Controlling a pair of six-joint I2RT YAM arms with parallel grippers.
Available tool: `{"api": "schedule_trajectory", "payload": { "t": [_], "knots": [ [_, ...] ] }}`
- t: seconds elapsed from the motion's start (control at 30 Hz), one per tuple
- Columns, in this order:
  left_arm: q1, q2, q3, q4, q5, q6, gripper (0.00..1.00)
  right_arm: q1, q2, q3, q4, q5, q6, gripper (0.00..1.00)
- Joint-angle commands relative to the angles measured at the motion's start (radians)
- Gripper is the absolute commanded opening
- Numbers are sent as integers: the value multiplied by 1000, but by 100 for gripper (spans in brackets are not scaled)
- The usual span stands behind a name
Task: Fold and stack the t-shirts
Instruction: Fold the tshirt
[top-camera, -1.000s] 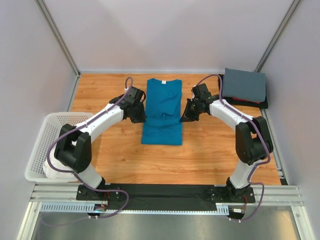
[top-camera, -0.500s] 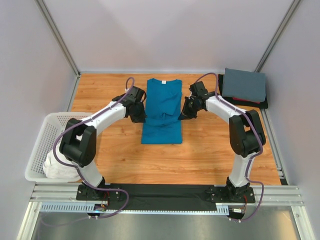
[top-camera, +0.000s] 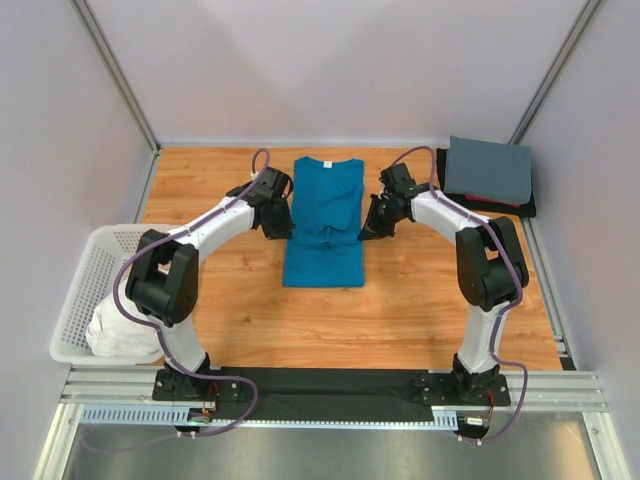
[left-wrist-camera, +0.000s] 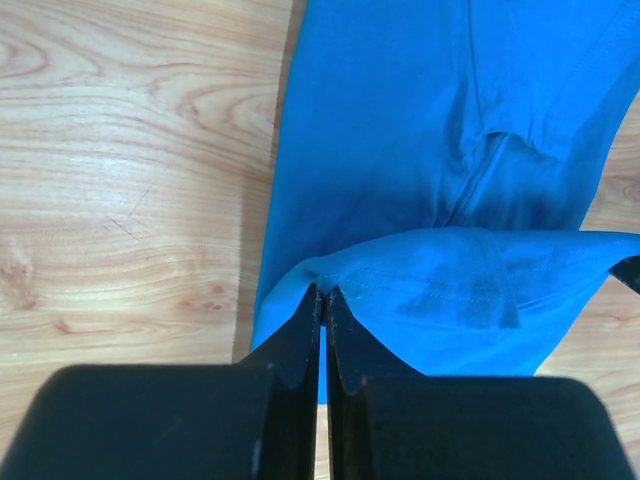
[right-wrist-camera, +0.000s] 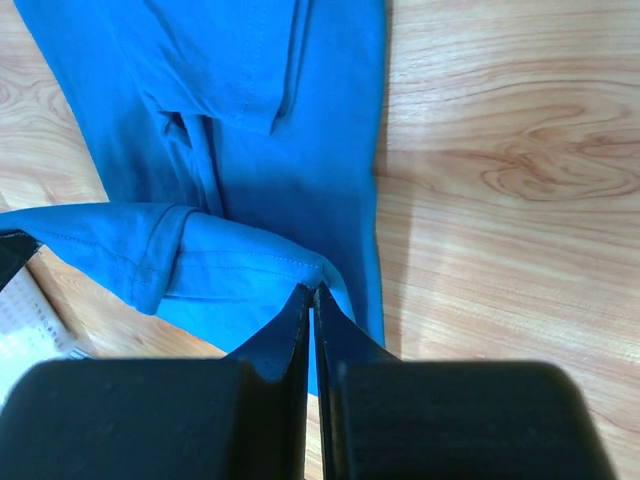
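Overhead looks down; wrist views close, sharing the teal t-shirt (top-camera: 325, 200)

1. Left arm (top-camera: 212, 230) and right arm (top-camera: 447, 214): white tubular links between chunky black joint housings.
2. Thin purple cables (top-camera: 122, 290) looping along each, down to the black bases (top-camera: 183, 380).
3. Matte black fingers (left-wrist-camera: 295, 345), wedge-shaped, tapering to narrow tips.
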Motion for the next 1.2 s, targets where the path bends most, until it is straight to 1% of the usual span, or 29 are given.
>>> {"api": "schedule_trajectory", "payload": {
  "t": [0.0,0.47,0.7,0.73,0.77,0.8,0.83,0.9,0.93,0.97,1.0,1.03,1.1,1.13,1.17],
  "knots": [
    [10,7,36,21,-7,9,0,-10,8,35,39,18,-19,0],
    [14,58,64,26,-22,20,0,-19,59,76,33,18,-25,0],
    [17,117,102,33,-16,43,0,-21,97,116,8,56,-48,1],
    [17,123,114,36,-18,55,9,-22,100,125,-2,67,-53,1],
    [17,131,122,41,-21,58,15,-21,102,144,-7,78,-59,6],
    [17,134,128,45,-25,66,22,-19,106,157,-15,96,-64,19],
    [17,136,147,44,-36,69,36,-21,108,168,-19,107,-67,26],
    [20,136,167,39,-51,78,55,-22,105,208,-36,134,-78,39],
    [22,133,186,35,-56,83,68,-21,100,219,-39,141,-82,42],
    [25,122,199,29,-57,100,73,-21,86,231,-41,147,-85,48],
    [25,114,213,23,-62,106,77,-21,76,251,-51,151,-87,51],
    [28,105,236,12,-65,117,81,-21,63,254,-50,151,-88,52],
    [27,50,240,7,-61,135,85,-19,7,228,-26,148,-84,55],
    [27,24,216,15,-53,135,88,-19,-18,208,-10,142,-78,56],
    [27,-32,195,41,-22,128,89,-18,-65,185,29,118,-75,60]
  ]
}}
